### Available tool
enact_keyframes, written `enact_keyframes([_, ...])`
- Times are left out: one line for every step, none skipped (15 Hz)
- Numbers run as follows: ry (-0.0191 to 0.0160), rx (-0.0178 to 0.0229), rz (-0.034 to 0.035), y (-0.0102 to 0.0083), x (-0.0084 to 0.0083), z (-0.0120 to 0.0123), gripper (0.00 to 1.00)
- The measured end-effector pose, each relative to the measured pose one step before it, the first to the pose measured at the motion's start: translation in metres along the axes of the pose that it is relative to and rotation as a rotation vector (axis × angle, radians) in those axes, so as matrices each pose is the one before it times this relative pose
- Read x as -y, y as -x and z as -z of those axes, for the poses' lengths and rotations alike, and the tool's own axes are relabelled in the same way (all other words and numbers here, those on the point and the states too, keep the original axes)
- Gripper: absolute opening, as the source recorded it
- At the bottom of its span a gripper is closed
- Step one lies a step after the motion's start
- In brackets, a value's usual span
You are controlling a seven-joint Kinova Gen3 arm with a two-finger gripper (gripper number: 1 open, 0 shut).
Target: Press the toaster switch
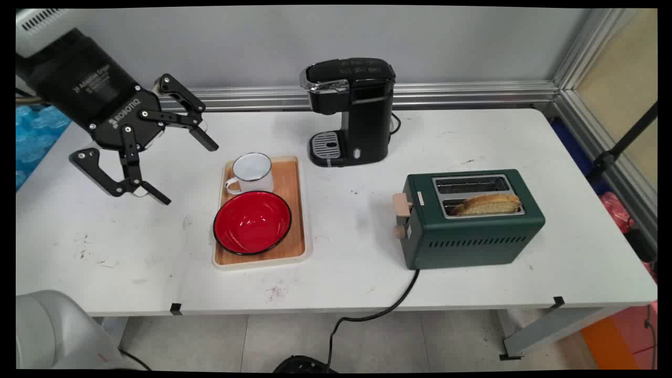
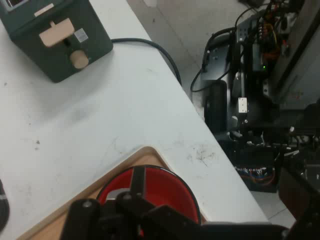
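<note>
Fingers of the gripper (image 1: 188,170) stand wide apart in the air left of the wooden tray (image 1: 292,210), holding nothing. Nearest on that tray are a white enamel mug (image 1: 253,171), probably light, stiff, slick, best taken across its rim, and a red bowl (image 1: 252,222).

**Colours and patterns across the surface**

White surface (image 1: 472,142), smudged with dark scuffs. Black gripper (image 1: 188,170) with white lettering on its body. Pale wooden tray (image 1: 294,210) with a cream rim. Red bowl (image 1: 252,222) with a black rim. White mug (image 1: 252,172) with a dark rim. Black coffee machine (image 1: 357,110) with a silver drip grate. Dark green toaster (image 1: 472,231) with a beige lever and knob, slotted vents along its side, and a black cord. Golden-brown bread (image 1: 488,203) in the toaster.
</note>
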Motion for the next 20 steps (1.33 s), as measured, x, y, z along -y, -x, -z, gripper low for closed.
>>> enact_keyframes([-0.00222, -0.00735, 0.00964, 0.00059, 0.00061, 0.00127, 1.0])
enact_keyframes([-0.00326, -0.00781, 0.00858, -0.00051, 0.00075, 0.0006, 1.0])
enact_keyframes([-0.00666, -0.01351, 0.017, -0.00151, 0.00207, 0.00038, 1.0])
enact_keyframes([-0.00917, -0.01682, 0.0248, -0.00341, 0.00352, -0.00054, 1.0])
enact_keyframes([-0.01032, -0.0167, 0.02875, -0.00467, 0.00425, -0.00181, 1.0])
enact_keyframes([-0.00994, -0.01434, 0.0263, -0.0046, 0.004, -0.00231, 1.0])
enact_keyframes([-0.0127, -0.01685, 0.03146, -0.00614, 0.00491, -0.00373, 1.0])
enact_keyframes([-0.01273, -0.0143, 0.03346, -0.00656, 0.00501, -0.00528, 1.0])
enact_keyframes([-0.01211, -0.01159, 0.03273, -0.00661, 0.00437, -0.00658, 1.0])
enact_keyframes([-0.00983, -0.00745, 0.02591, -0.00565, 0.0033, -0.00658, 1.0])
enact_keyframes([-0.00937, -0.00623, 0.02251, -0.00595, 0.0031, -0.00742, 1.0])
enact_keyframes([-0.00615, -0.00429, 0.01435, -0.00418, 0.00193, -0.00514, 1.0])
enact_keyframes([-0.01089, -0.00296, 0.02078, -0.00709, 0.00335, -0.00985, 1.0])
enact_keyframes([-0.0092, -0.00122, 0.01597, -0.00602, 0.0025, -0.00867, 1.0])
enact_keyframes([-0.00578, 0.0002, 0.01018, -0.00391, 0.00148, -0.00611, 1.0])
enact_keyframes([-0.00845, 0.00006, 0.01334, -0.00619, 0.00225, -0.00973, 1.0])
enact_keyframes([-0.0076, 0.00047, 0.01184, -0.00592, 0.00183, -0.00922, 1.0])
enact_keyframes([-0.00513, 0.00047, 0.00734, -0.00392, 0.00128, -0.0063, 1.0])
enact_keyframes([-0.00691, 0.00212, 0.00895, -0.0058, 0.00173, -0.00953, 1.0])
enact_keyframes([-0.00909, 0.00538, 0.01058, -0.00715, 0.00222, -0.0129, 1.0])
